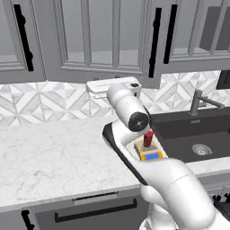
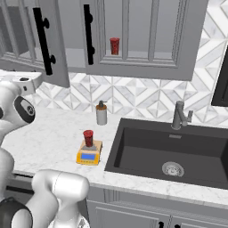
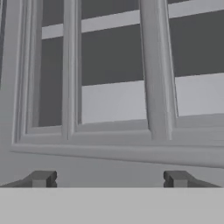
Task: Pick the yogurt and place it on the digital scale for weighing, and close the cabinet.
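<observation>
Yogurt (image 2: 88,138): small red tapered cup, stood upright on flat yellow scale (image 2: 89,155) near marble counter's (image 2: 53,133) front edge. Gripper (image 3: 109,179): fingers spread, empty, facing panelled grey cabinet (image 3: 109,144) door. Arm partly hid the scale in the left base view.

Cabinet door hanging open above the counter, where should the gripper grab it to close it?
Grip the long black bar handle of the open cabinet door mid-length, from the front, open gripper straddling it sideways: the bar is vertical and stands off the panel.
</observation>
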